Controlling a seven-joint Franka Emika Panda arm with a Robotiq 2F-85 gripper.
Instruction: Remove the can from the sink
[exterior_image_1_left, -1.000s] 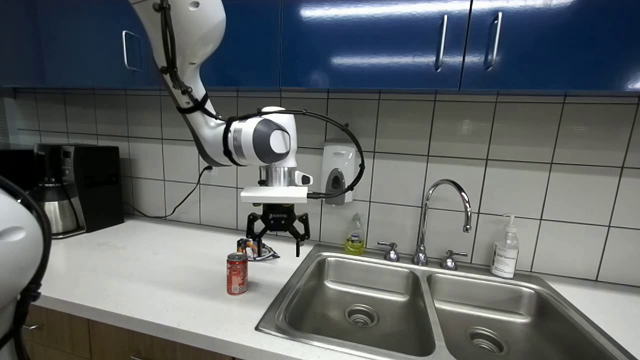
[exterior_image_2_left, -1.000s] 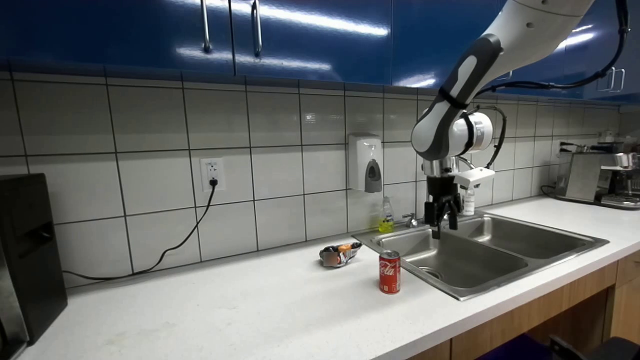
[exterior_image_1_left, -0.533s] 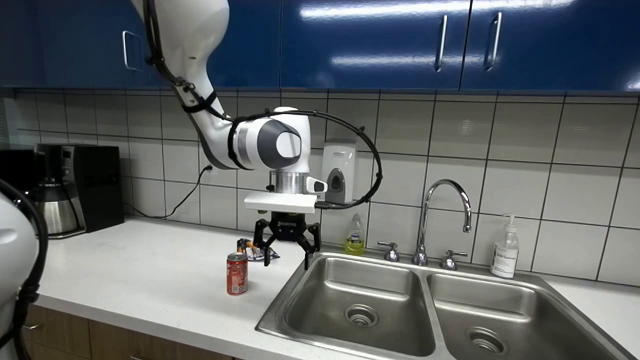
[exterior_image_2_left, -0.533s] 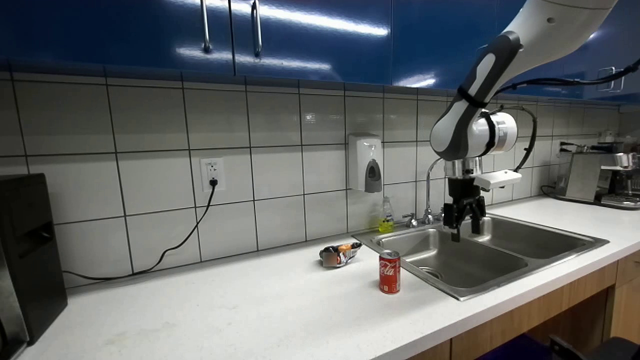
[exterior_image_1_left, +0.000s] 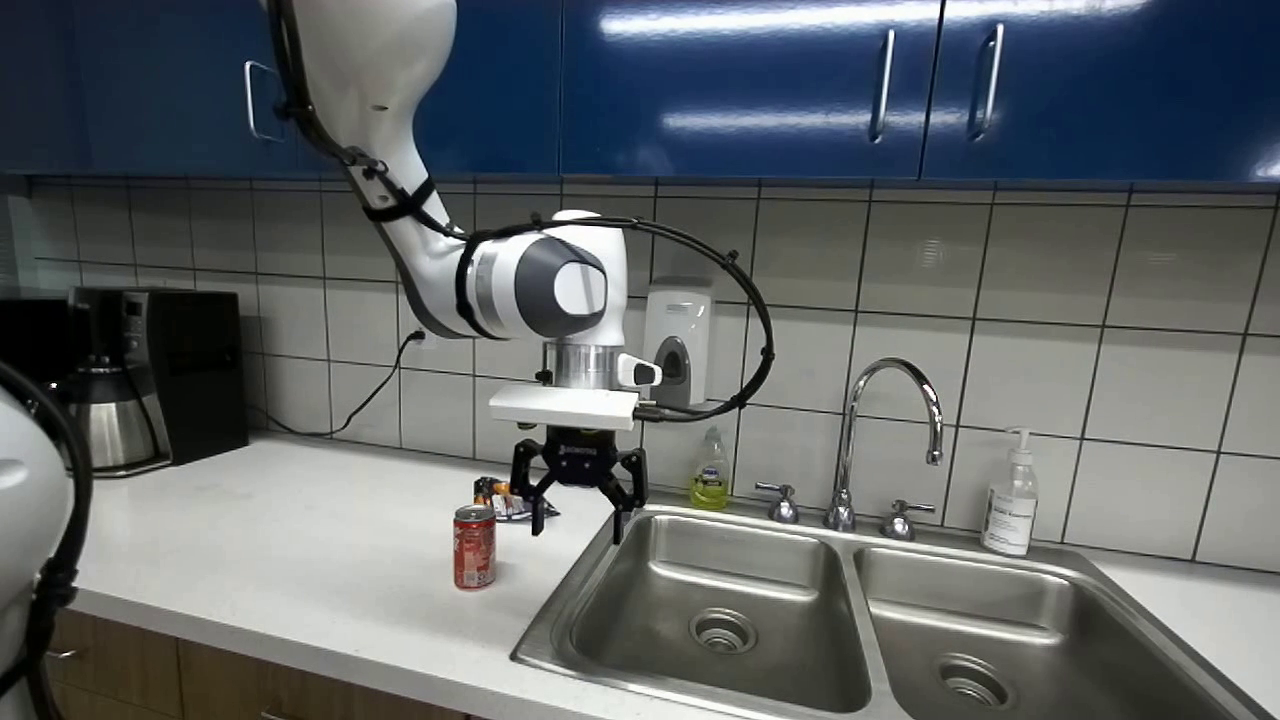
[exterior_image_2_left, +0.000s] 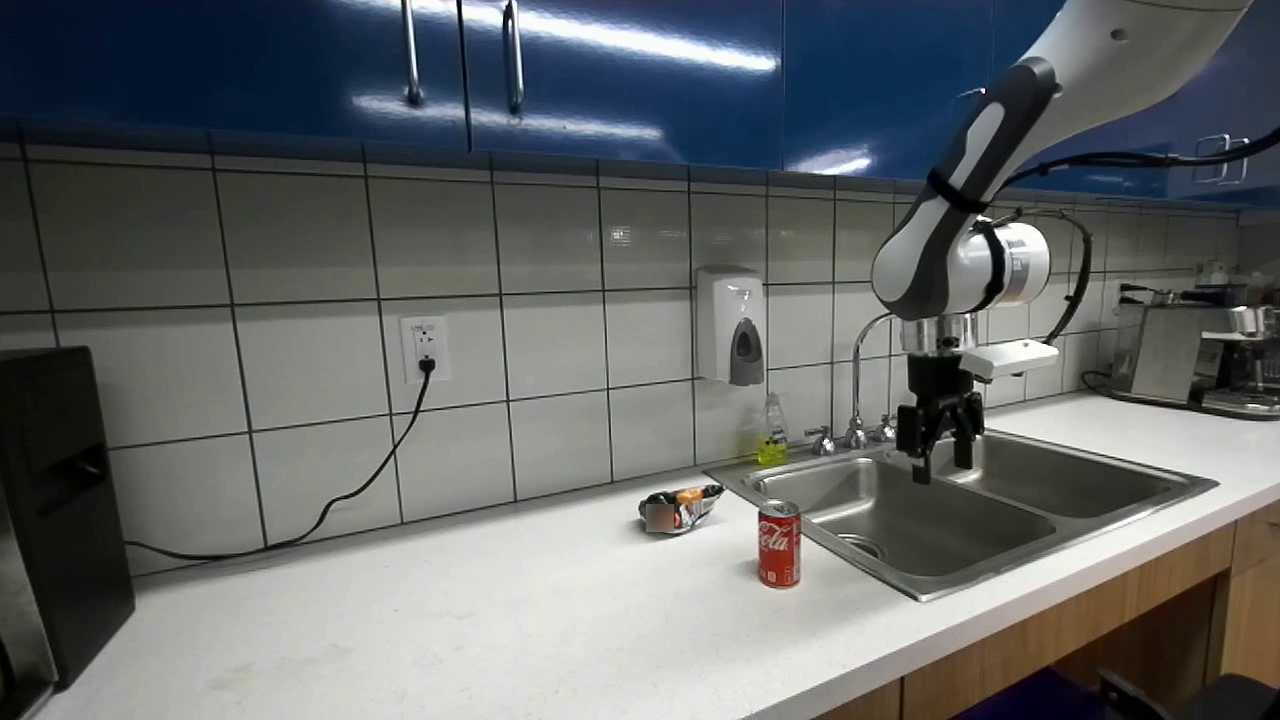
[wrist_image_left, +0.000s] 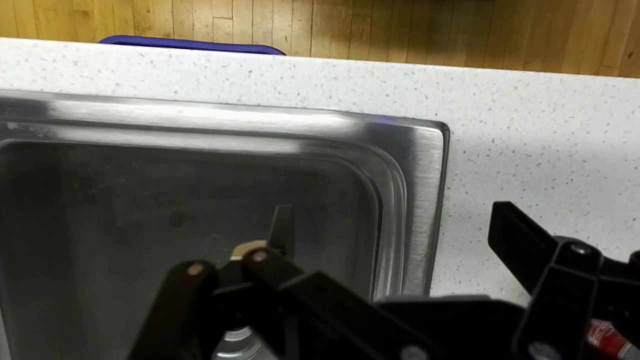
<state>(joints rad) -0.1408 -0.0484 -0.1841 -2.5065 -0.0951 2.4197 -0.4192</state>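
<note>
The red can (exterior_image_1_left: 474, 547) with its silvery top stands upright on the white counter beside the steel sink (exterior_image_1_left: 868, 620), not in it. It also stands there in the exterior view (exterior_image_2_left: 779, 545). In the wrist view, part of the can (wrist_image_left: 605, 337) shows at the lower right, mostly hidden behind a finger. My gripper (exterior_image_1_left: 578, 534) is open with nothing between its fingers. It hangs above the sink's edge next to the counter, apart from the can. In the wrist view the gripper (wrist_image_left: 391, 220) has one finger over the basin and one over the counter.
A crumpled wrapper (exterior_image_2_left: 680, 508) lies on the counter behind the can. A yellow soap bottle (exterior_image_1_left: 710, 470), the chrome faucet (exterior_image_1_left: 850, 440) and a pump bottle (exterior_image_1_left: 1011, 500) stand along the sink's back. A soap dispenser (exterior_image_2_left: 730, 325) hangs on the wall. Blue cabinets (exterior_image_1_left: 740, 90) are overhead.
My open gripper has moved to the right in both exterior views, toward the sink. It barely moved in the last half second. The can has not moved.
</note>
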